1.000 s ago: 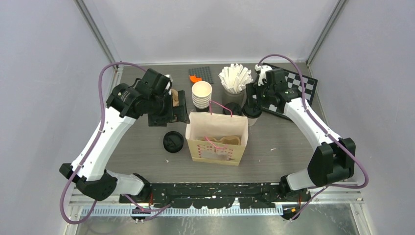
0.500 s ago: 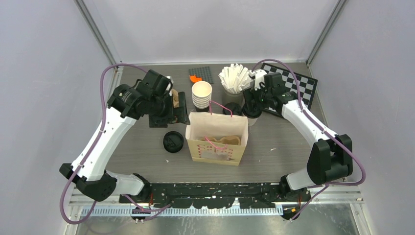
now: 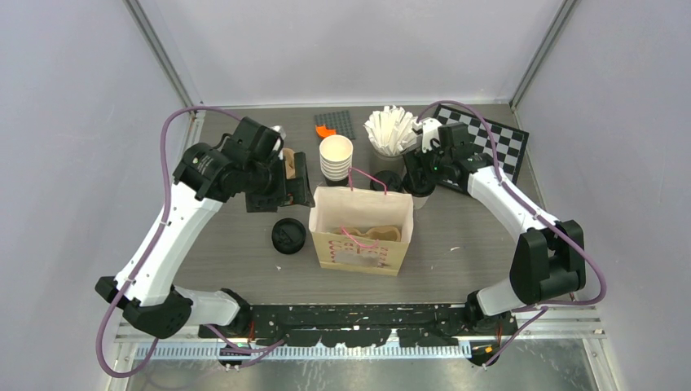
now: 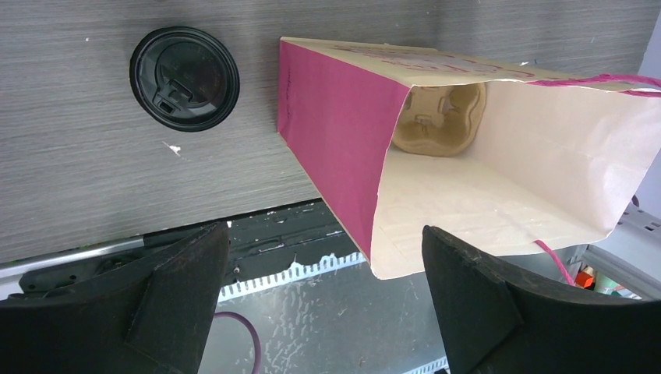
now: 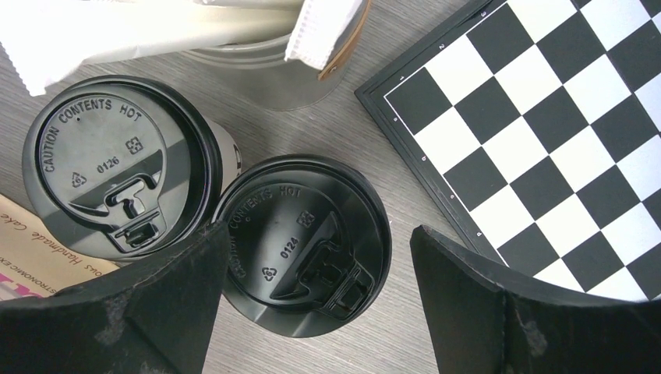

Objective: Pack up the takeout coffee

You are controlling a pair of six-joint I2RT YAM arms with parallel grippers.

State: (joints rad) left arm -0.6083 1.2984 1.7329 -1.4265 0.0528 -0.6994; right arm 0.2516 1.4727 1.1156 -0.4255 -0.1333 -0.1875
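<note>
Black-lidded coffee cup (image 5: 304, 245) framed by R end effector (image 5: 312, 312), fingers wide apart.
Twin cup (image 5: 105, 160) just beside; L end effector (image 4: 323, 312) spread too, over paper bag (image 4: 327, 132).

White arms (image 3: 175, 220) — black joints (image 3: 155, 314), (purple) cables (image 3: 204, 107)
</note>
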